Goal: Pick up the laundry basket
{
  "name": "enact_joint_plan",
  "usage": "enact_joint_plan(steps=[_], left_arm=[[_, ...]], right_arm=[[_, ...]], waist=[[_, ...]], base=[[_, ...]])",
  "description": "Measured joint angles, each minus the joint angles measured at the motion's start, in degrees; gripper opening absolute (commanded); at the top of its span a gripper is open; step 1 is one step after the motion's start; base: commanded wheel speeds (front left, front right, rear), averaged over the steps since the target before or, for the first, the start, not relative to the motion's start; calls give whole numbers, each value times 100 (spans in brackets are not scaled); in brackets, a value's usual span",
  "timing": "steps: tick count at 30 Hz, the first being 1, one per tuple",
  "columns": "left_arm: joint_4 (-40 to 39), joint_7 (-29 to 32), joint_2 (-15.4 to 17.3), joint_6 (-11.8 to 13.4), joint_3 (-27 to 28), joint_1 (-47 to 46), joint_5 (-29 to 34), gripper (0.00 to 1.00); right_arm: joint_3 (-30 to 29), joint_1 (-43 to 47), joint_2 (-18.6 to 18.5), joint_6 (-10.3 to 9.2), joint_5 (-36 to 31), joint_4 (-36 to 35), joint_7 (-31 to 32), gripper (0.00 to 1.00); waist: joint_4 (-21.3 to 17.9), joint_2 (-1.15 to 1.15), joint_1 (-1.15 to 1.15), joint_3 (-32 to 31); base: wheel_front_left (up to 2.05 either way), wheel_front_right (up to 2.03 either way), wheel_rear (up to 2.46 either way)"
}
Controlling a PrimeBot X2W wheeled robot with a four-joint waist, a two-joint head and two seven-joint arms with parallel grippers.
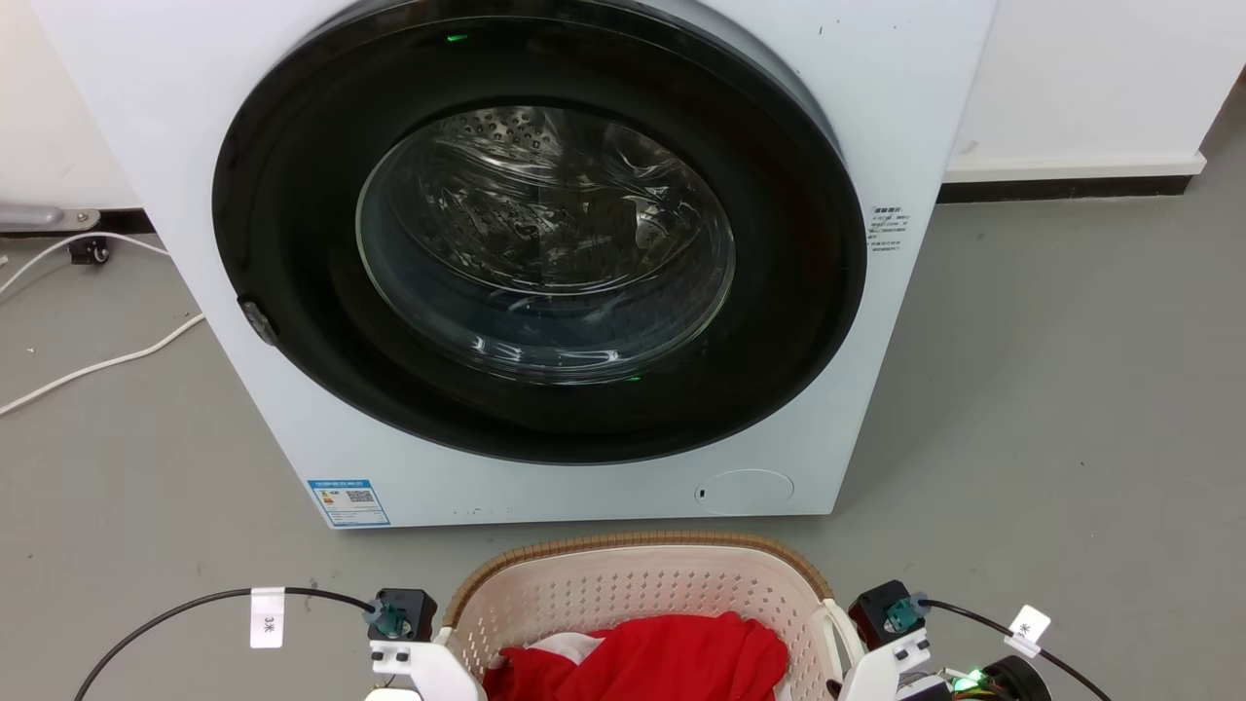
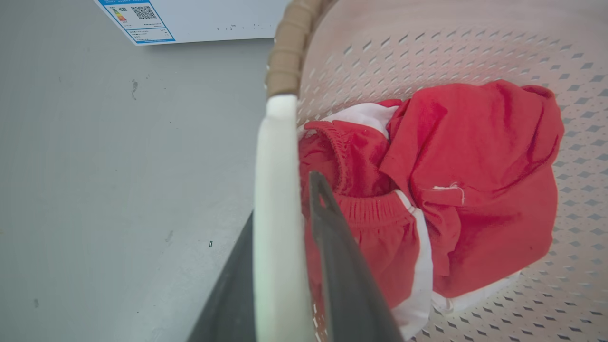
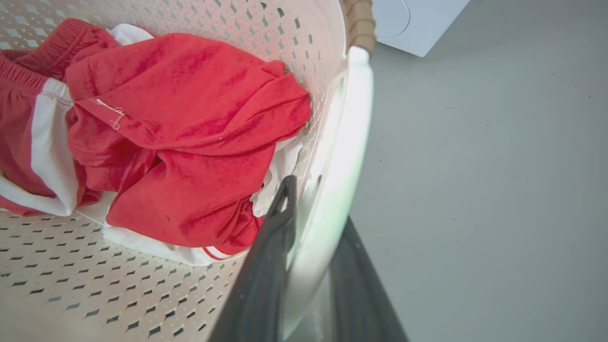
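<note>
Down by the floor (image 1: 1022,389) just before the washer (image 1: 876,117), clamped on the basket (image 1: 633,584) by its white handles (image 2: 280,123), left end effector (image 2: 282,199) and right end effector (image 3: 318,202) alike, one finger inside the wall, one outside, likely for a level lift with red clothes (image 2: 475,190) aboard.

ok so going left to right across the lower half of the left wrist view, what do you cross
floor → left claw gripping the white handle → red clothes → laundry basket wall
</note>
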Motion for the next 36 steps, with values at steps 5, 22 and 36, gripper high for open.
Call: enact_joint_plan(steps=[5, 22, 36], left_arm=[[10, -11, 9, 0, -93, -5, -109, 0], [66, -74, 31, -1, -383, -31, -421, 0], [87, -83, 45, -1, -601, -36, -662, 0]], right_arm=[[1, 0, 1, 0, 0, 0, 2, 0], [-5, 1, 1, 0, -2, 0, 1, 0], [-24, 28, 1, 0, -40, 0, 21, 0]], waist=[[2, 0, 0, 15], [9, 0, 0, 3], [8, 0, 0, -22]], base=[[0, 0, 0], [0, 0, 0], [0, 0, 0]])
